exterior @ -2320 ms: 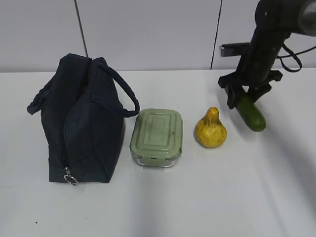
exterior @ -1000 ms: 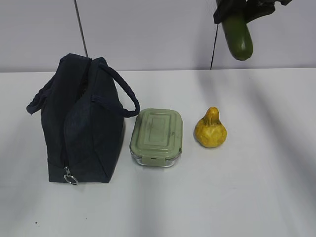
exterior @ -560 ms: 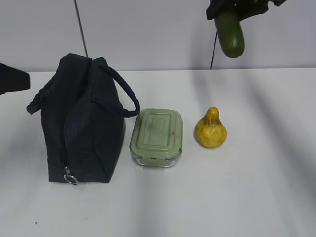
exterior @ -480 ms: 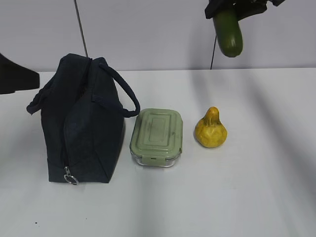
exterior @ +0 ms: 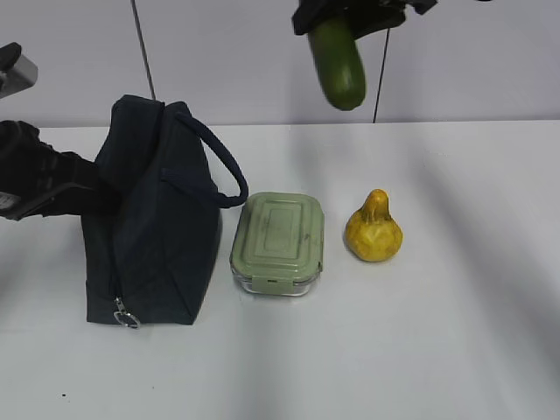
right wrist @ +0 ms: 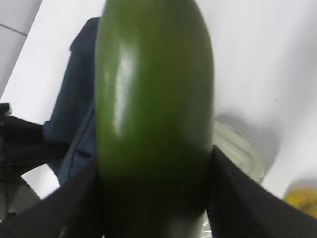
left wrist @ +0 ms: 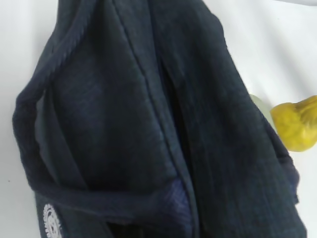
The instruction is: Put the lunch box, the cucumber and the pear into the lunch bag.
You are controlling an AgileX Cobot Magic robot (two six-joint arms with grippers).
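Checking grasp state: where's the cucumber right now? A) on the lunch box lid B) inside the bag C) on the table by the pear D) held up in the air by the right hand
D: the cucumber hangs from the right hand, high above the table.
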